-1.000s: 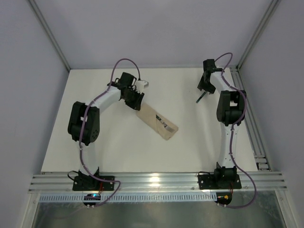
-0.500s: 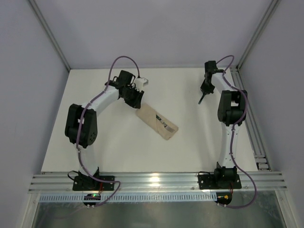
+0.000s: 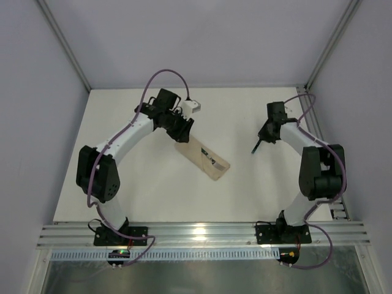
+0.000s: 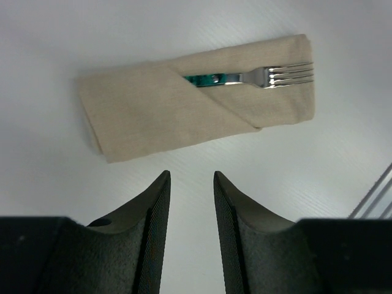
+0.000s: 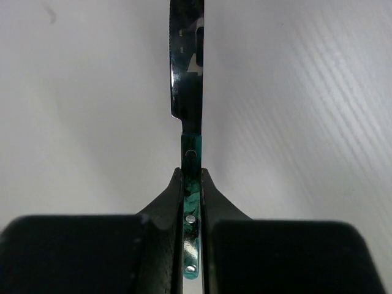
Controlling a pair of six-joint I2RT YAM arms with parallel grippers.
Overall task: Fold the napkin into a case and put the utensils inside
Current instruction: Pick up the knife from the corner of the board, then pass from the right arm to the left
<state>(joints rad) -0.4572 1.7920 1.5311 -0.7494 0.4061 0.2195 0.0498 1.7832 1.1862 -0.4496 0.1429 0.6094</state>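
The right tool (image 5: 191, 174) was clenched on the teal handle of the knife (image 5: 187, 79), whose blade pointed away beyond the fingertips, at the right part of the white tabletop (image 3: 135, 190). The left tool (image 4: 191, 184) hung with its fingers parted and nothing between them, just beside the case (image 4: 153, 116), which lay flat mid-tabletop with the fork (image 4: 269, 75) tucked in, tines sticking out.

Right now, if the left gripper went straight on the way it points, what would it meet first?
Most likely the case that holds the fork, at its long edge. Only bare table lies between it and the left gripper. Depth is unclear: the jaws could touch the table first.
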